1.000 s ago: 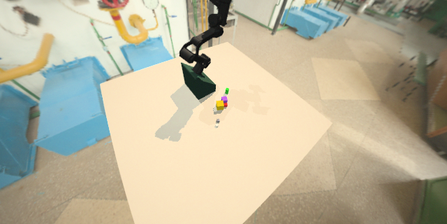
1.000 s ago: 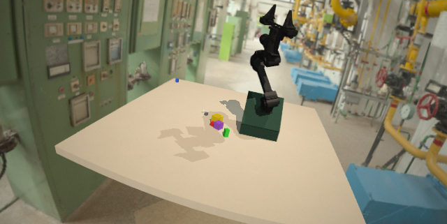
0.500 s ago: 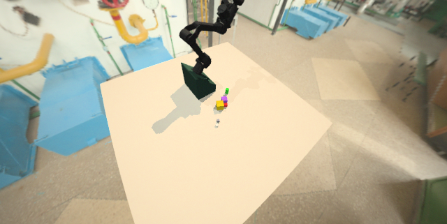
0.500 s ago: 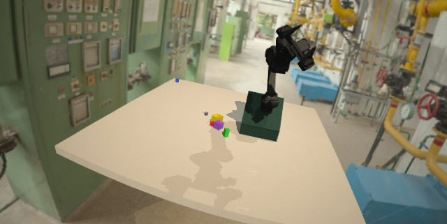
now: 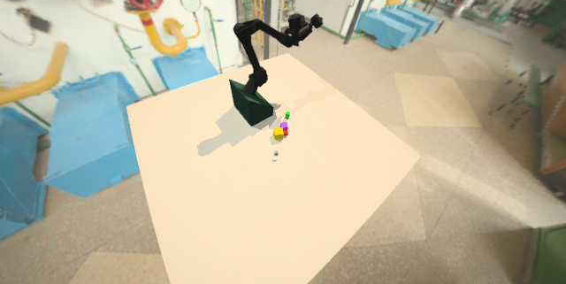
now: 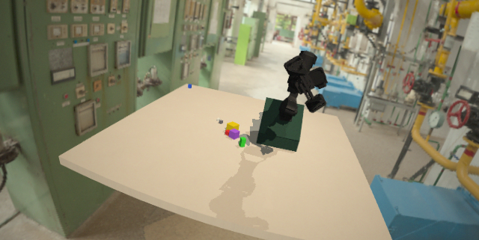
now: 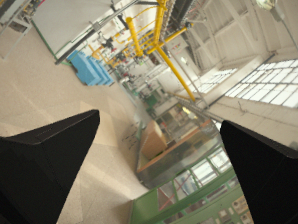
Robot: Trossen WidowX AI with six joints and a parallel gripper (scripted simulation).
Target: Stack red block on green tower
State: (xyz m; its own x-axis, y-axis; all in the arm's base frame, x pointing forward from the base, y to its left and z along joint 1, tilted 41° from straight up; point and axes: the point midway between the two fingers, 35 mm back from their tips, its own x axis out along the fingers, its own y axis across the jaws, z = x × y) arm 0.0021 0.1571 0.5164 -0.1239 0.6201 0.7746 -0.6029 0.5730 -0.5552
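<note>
The small red block (image 5: 286, 133) (image 6: 227, 132) sits on the table, partly hidden beside the yellow and purple blocks. The narrow green tower (image 5: 287, 115) (image 6: 242, 142) stands upright near the robot's base, a short way from the purple block, with nothing on top. My gripper (image 5: 317, 21) (image 7: 162, 120) is open and empty, high above the table and well away from the blocks. The wrist view shows both fingers spread wide, with only the room beyond and no block in sight.
A yellow block (image 5: 279, 134) (image 6: 233, 125) and a purple block (image 5: 284, 126) (image 6: 234, 134) crowd the red block. Small grey (image 5: 276, 153) (image 6: 221, 122) and white (image 5: 274, 158) pieces lie farther off. A blue block (image 6: 189, 86) sits near the table's far corner.
</note>
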